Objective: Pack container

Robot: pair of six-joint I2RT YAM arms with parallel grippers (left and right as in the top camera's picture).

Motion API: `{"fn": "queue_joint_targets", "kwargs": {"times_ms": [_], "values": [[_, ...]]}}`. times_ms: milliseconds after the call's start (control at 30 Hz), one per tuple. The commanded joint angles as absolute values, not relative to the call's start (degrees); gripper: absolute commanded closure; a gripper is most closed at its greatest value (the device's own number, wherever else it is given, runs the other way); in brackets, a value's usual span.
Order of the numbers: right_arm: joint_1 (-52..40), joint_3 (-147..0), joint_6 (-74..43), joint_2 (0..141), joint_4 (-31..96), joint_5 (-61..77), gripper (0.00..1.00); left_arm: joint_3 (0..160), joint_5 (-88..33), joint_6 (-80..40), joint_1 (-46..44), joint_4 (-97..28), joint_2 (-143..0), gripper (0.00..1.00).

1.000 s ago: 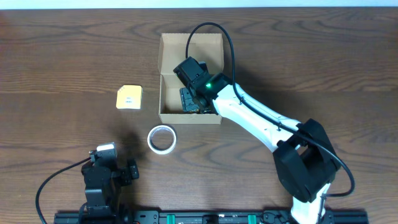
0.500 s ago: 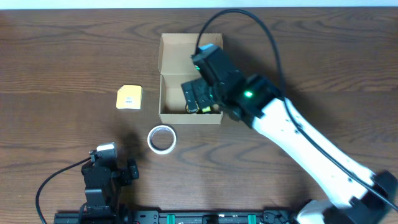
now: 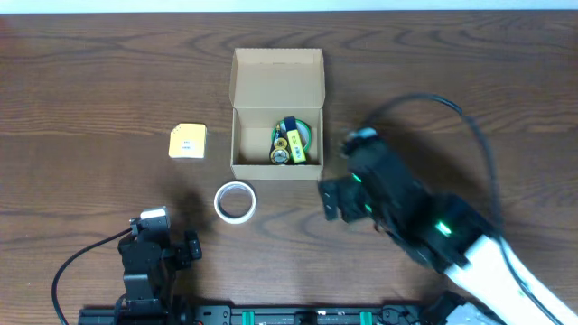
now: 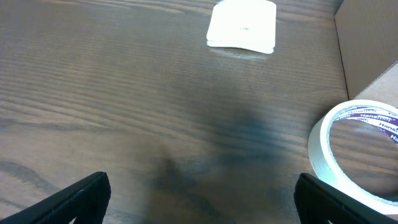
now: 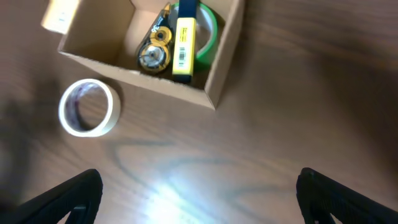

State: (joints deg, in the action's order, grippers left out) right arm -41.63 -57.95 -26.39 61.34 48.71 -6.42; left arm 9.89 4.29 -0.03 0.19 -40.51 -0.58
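The tan cardboard container [image 3: 242,135] stands open at the table's middle, its flap lid [image 3: 277,77] laid back. Inside lie a green tape roll [image 3: 302,135], a black-and-gold correction tape and a yellow-and-dark-blue eraser; the right wrist view shows the container [image 5: 224,59] with them in it. My right gripper [image 3: 332,199] is open and empty, to the right of and nearer than the container; in its own view the right gripper [image 5: 199,199] hangs above bare wood. My left gripper [image 4: 199,199] is open and empty, parked at the front left [image 3: 167,246].
A white tape roll [image 3: 235,200] lies just in front of the container's left corner, also seen in the left wrist view [image 4: 357,152] and the right wrist view [image 5: 88,107]. A small yellow pad [image 3: 187,142] lies left of the container, pale in the left wrist view [image 4: 242,26].
My right gripper has lifted out of the container and pulled back toward the front right, leaving the green roll, correction tape and eraser inside. The left arm has not moved.
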Motion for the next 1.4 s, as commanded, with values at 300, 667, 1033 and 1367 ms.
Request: {"fn": "queue_joint_targets", "kwargs": {"times_ms": [300, 667, 1033, 1367], "values": [[-41.28, -56.73, -27.14, 50.89, 55.02, -17.08, 0.01, 9.28, 4.4, -0.43, -0.03, -41.93, -0.21, 0.05], [-34.17, -40.16, -19.51, 36.86, 47.22, -17.63, 0.01, 9.28, 4.4, -0.43, -0.03, -41.93, -0.21, 0.05], [-12.69, -23.4, -10.63, 15.16, 43.16, -8.47, 0.01, 9.26, 4.4, -0.43, -0.03, -41.93, -0.21, 0.05], [-4.6, -14.92, -9.96, 3.64, 43.48, -6.33, 0.01, 9.28, 4.4, -0.43, -0.03, -41.93, -0.21, 0.05]]}}
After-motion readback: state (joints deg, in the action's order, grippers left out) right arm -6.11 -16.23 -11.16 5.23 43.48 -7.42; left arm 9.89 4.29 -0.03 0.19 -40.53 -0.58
